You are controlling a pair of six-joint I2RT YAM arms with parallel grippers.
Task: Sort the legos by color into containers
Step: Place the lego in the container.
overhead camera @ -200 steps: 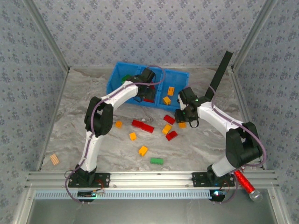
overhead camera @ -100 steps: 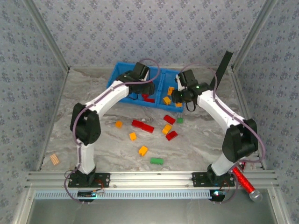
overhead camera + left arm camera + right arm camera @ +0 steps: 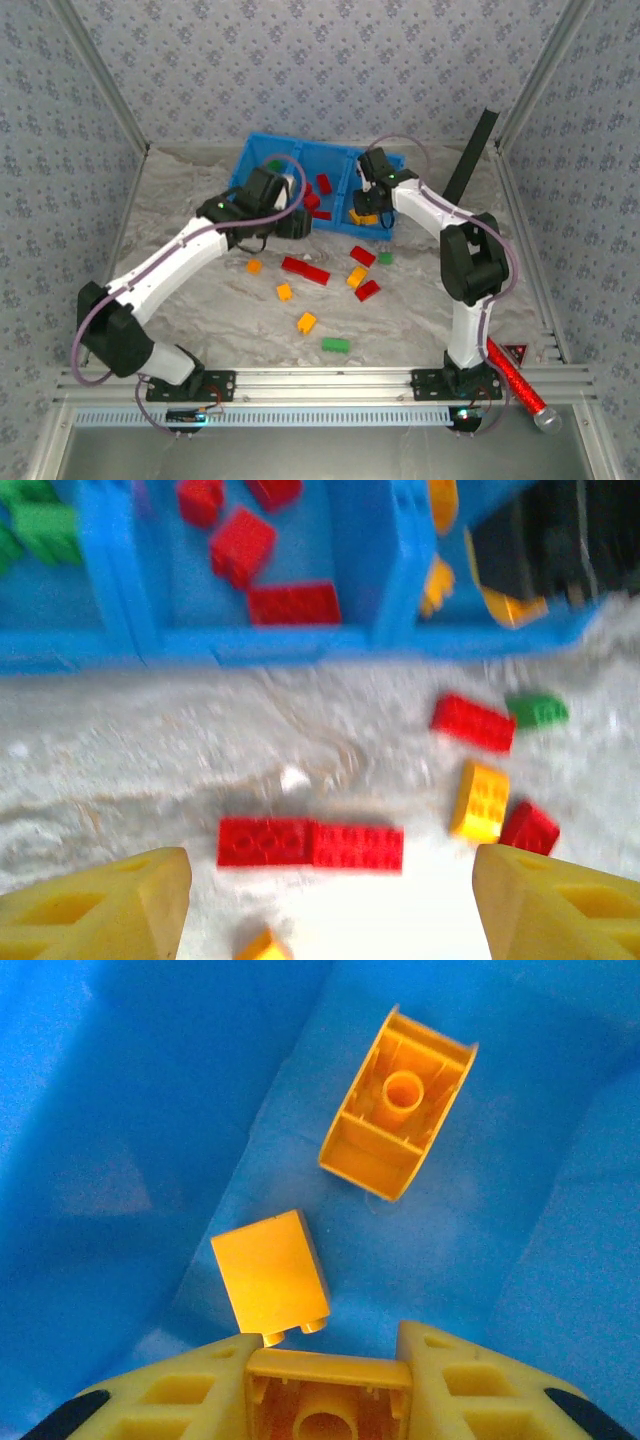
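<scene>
My right gripper is down inside the right compartment of the blue tray, shut on an orange-yellow lego seen hollow side up. Two more orange-yellow legos lie on that compartment's floor just ahead. My left gripper hangs open and empty over the table in front of the tray, above a long pair of joined red legos. Red legos lie in the middle compartment and green ones in the left one.
Loose on the table are orange-yellow legos, red ones and green ones. A red cylinder with a silver tip lies at the near right. A black bar leans at the back right.
My right gripper carried an orange-yellow lego from the table up into the right compartment. My left gripper drew back out of the middle compartment to the table in front of the tray.
</scene>
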